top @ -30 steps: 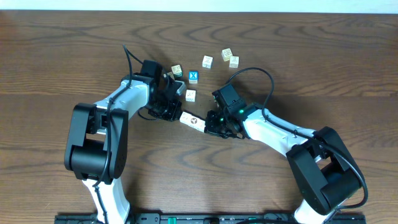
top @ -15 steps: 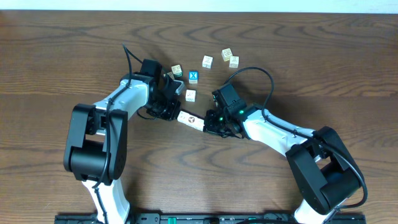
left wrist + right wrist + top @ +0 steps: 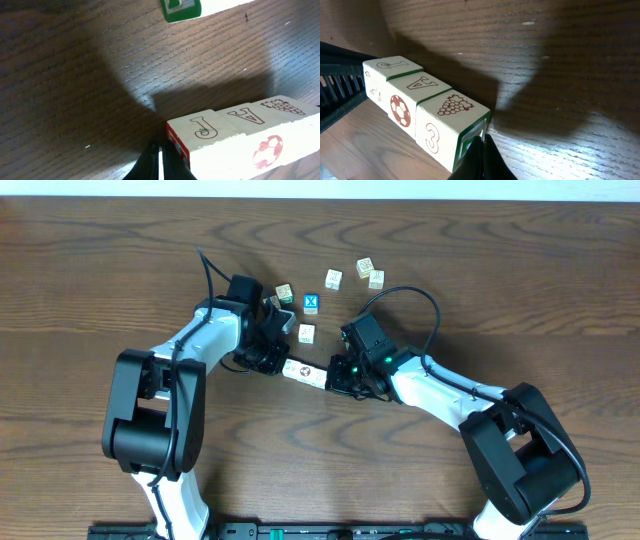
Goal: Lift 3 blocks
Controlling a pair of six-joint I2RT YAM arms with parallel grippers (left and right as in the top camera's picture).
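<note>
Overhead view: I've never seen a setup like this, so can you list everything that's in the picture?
Row of blocks: 3, cream-white, with J, A and grapes on the far side, pressed end to end between the two hands.
Blue cube: 1, blue with a white X, beyond the row.
Loose cubes: 6, cream, some green-tinted, scattered beyond the row.
Table: 1, dark brown wood, under everything.
Arms: 2, white and black, reaching in from the near edge.
Left hand: 1, black, shut, at the J end.
Right hand: 1, black, shut, at the grapes end.
</note>
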